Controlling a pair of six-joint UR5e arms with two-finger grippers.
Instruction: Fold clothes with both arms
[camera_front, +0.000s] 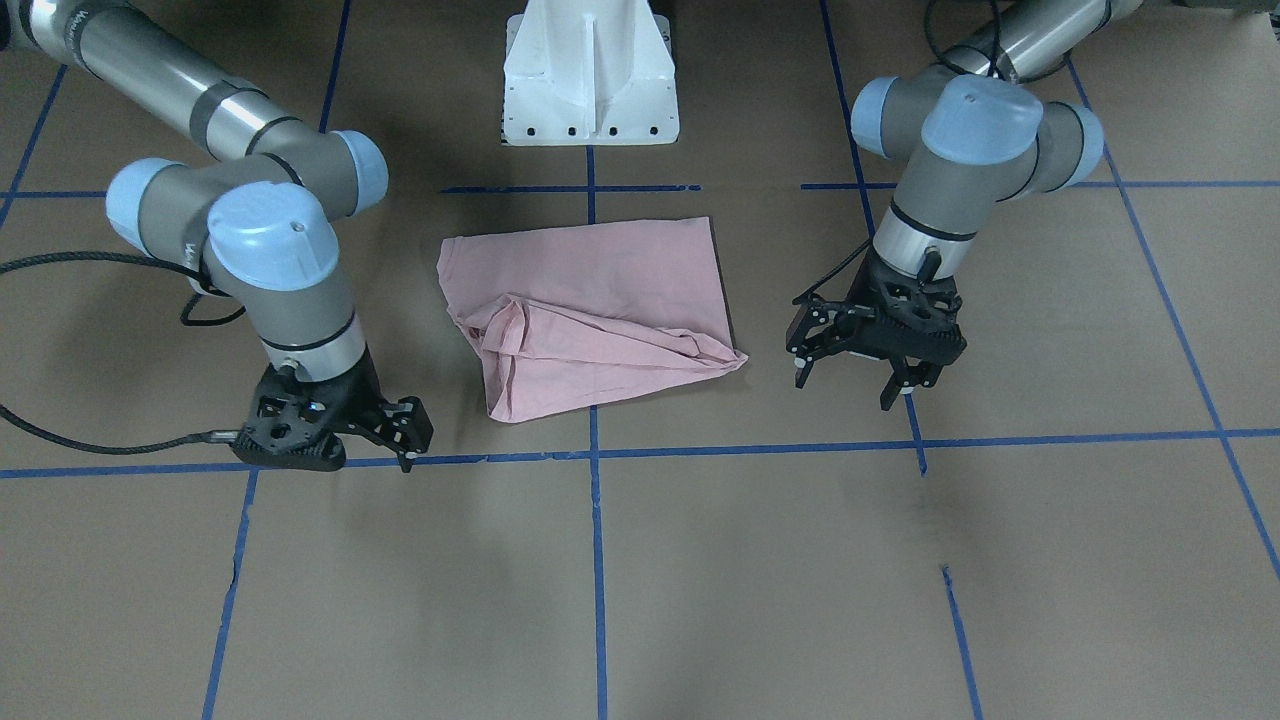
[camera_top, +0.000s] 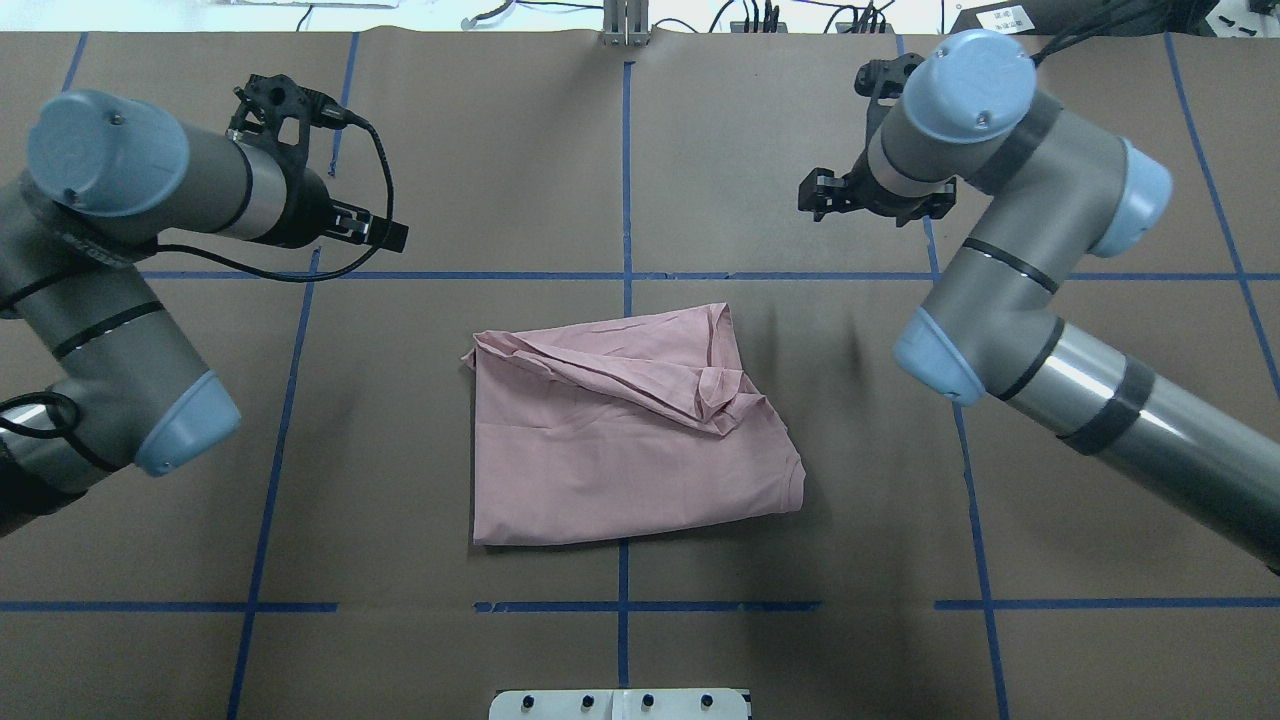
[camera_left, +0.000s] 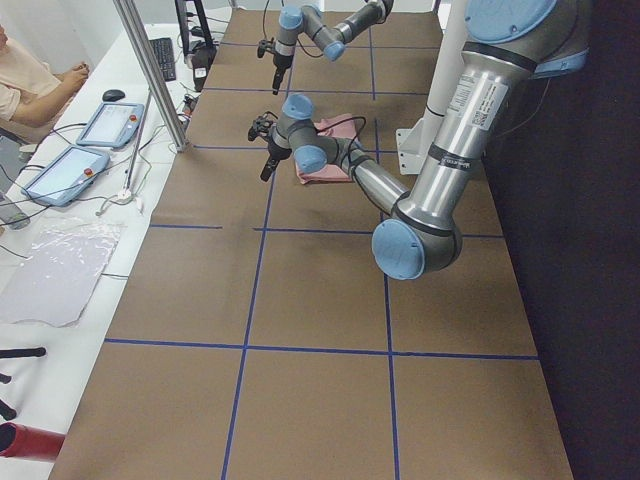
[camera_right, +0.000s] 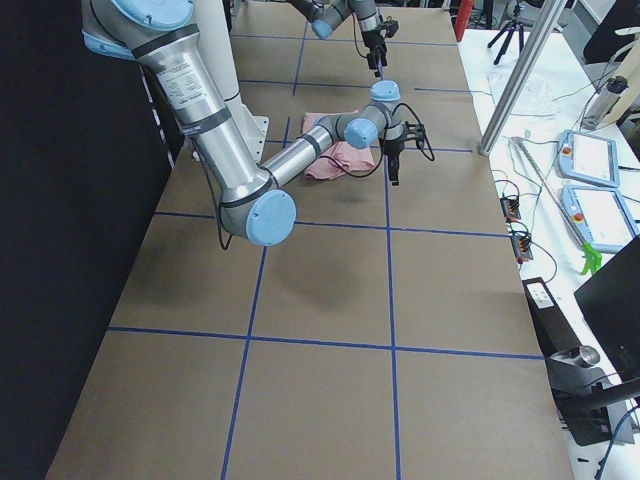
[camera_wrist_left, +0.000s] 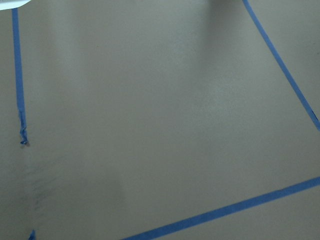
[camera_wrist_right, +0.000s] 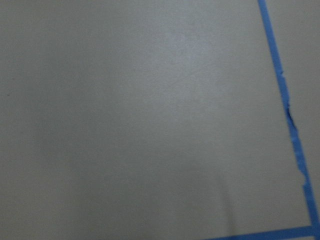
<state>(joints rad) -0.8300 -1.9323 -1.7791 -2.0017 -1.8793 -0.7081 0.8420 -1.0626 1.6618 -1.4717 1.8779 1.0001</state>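
The pale pink T-shirt (camera_front: 600, 290) lies on the brown table between the arms, roughly folded. Its plain side is up, with a bunched, creased flap across it (camera_top: 690, 385); no cartoon shows. My left gripper (camera_front: 845, 390) hovers above the table beside the shirt, fingers spread and empty. My right gripper (camera_front: 395, 445) hangs low over the table on the shirt's other side, clear of the cloth; in the overhead view (camera_top: 870, 200) its fingers stand apart and empty. Both wrist views show only bare table and blue tape.
Blue tape lines (camera_front: 596, 520) divide the table into squares. The white pedestal (camera_front: 590, 90) stands at the robot's edge, behind the shirt. A metal post (camera_left: 150, 80), tablets (camera_left: 110, 125) and a seated person are off the far table edge.
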